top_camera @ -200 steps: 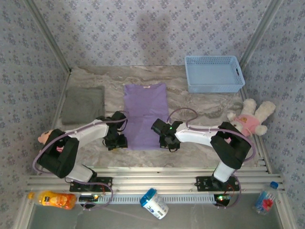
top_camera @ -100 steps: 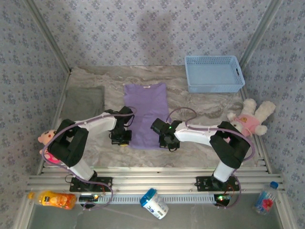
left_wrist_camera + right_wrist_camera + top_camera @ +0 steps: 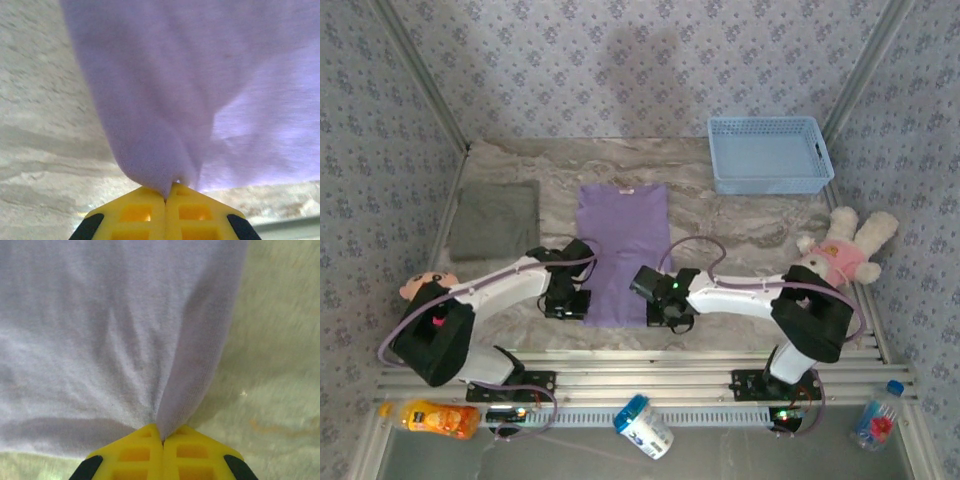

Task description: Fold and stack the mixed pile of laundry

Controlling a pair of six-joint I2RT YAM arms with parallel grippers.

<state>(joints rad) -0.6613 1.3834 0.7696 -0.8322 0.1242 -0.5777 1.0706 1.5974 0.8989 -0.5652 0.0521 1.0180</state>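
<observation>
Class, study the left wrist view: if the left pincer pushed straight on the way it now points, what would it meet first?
The lavender T-shirt: the left pincer is shut on its near edge, so cloth lies directly ahead; beyond it probably the marble table, though depth is unclear.

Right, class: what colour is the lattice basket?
Light blue; the basket shows best in the top external view.

arms [image 3: 740, 295]: white shells, black joints | cables [image 3: 692, 240]: lavender | end effector fingers [image 3: 135, 212]: yellow lattice
</observation>
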